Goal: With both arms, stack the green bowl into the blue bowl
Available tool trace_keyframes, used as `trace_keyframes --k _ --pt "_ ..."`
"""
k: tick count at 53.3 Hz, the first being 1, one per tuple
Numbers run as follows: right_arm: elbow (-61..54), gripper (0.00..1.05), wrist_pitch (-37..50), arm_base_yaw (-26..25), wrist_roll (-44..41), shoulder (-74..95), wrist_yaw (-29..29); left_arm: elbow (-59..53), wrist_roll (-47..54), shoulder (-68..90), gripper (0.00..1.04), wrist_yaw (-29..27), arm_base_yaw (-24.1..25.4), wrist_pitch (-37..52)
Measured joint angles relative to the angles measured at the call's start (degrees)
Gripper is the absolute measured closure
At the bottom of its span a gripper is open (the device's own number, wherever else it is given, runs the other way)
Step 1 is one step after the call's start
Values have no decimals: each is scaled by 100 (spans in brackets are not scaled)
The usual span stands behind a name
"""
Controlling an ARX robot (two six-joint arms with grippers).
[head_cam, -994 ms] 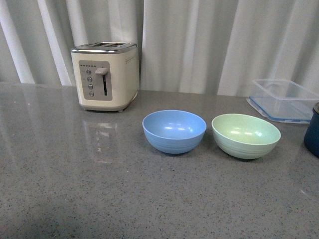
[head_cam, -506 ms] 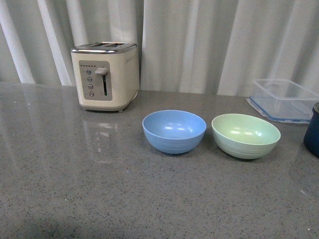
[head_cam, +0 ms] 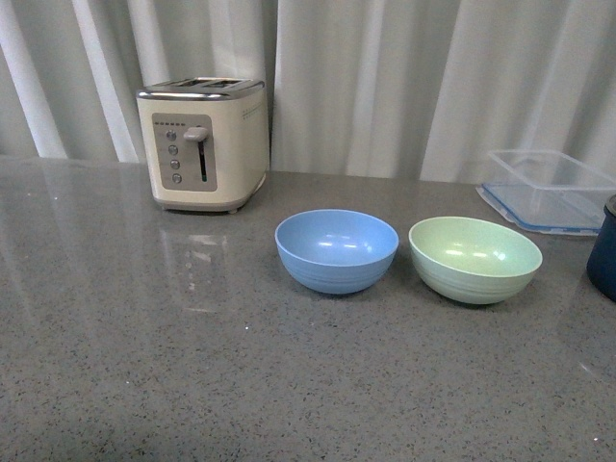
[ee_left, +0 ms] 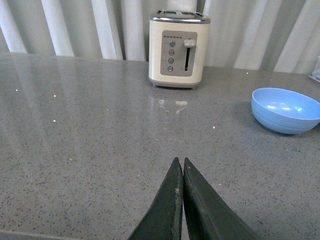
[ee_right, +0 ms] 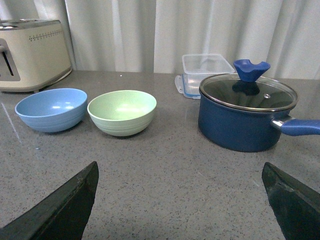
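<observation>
The blue bowl (head_cam: 336, 250) and the green bowl (head_cam: 474, 260) stand side by side on the grey counter, upright and empty, a small gap between them, the green one to the right. Both also show in the right wrist view, blue bowl (ee_right: 51, 109) and green bowl (ee_right: 122, 112). The left wrist view shows the blue bowl (ee_left: 286, 110) far off. My left gripper (ee_left: 179, 161) is shut and empty over bare counter. My right gripper (ee_right: 180, 170) is wide open and empty, well short of the bowls. Neither arm shows in the front view.
A cream toaster (head_cam: 202, 144) stands at the back left by the curtain. A clear plastic container (head_cam: 549, 190) sits at the back right. A dark navy pot (ee_right: 246, 112) with a glass lid stands right of the green bowl, its handle (ee_right: 300, 126) pointing right.
The front view has shifted very slightly, so everything sits a few pixels higher. The bowls have not moved on the counter.
</observation>
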Motion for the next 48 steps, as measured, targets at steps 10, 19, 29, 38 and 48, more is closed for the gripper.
trace_keyframes --k 10,19,29,38,48 --pt "0 10 0 0 0 0 0 0 0 -308 101 0 0 -326" --pt "0 10 0 0 0 0 0 0 0 -667 101 0 0 -680" --pt "0 10 0 0 0 0 0 2 0 -1626 101 2 0 -1814" --pt "0 10 0 0 0 0 0 2 0 -1792 101 -2 0 -1836" --pt "0 10 0 0 0 0 0 2 0 -1792 65 -2 0 -1840"
